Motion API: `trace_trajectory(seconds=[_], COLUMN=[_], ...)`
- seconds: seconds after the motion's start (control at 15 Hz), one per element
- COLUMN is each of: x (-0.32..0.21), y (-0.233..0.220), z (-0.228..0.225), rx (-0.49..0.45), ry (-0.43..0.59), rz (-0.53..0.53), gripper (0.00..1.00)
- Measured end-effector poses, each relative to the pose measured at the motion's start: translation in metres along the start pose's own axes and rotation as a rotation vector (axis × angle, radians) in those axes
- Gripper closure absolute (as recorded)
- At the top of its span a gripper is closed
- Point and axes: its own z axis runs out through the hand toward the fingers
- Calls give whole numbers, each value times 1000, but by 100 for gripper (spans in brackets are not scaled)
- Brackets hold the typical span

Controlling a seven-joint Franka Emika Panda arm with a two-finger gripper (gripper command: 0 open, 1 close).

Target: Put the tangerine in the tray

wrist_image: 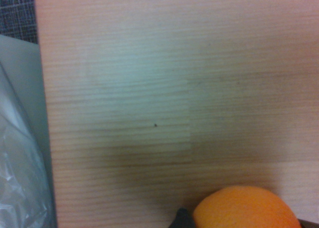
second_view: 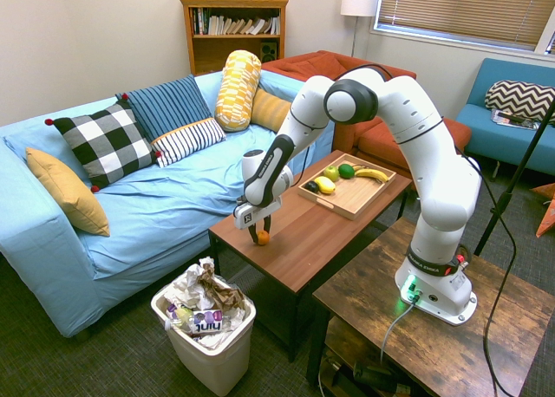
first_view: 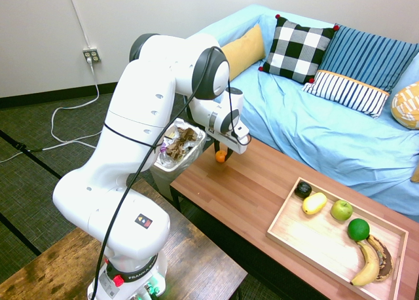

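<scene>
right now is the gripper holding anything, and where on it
The gripper is shut on the tangerine, its fingers pinching the fruit's opposite sides from above at the table's end near the bin.

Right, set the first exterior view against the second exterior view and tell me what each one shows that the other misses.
Only the first exterior view shows the wall outlet and the brown-spotted banana peel in the tray.

Only the second exterior view shows the bookshelf, the floor lamp, the window blinds and the orange sofa.

Both show the gripper shut on the tangerine at the coffee table's end near the waste bin, the tray with its fruit at the far end, and the blue sofa.
</scene>
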Motion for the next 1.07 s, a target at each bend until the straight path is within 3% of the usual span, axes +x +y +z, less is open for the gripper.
trace_trajectory(seconds=[0.2, 0.4, 0.67, 1.07], x=[19, 67, 134, 217], y=[3, 31, 112, 258], z=[-23, -84, -131, -141], rx=[22, 47, 20, -42], ry=[38, 134, 227, 265], rz=[23, 71, 189, 418], gripper=[100, 100, 100, 100])
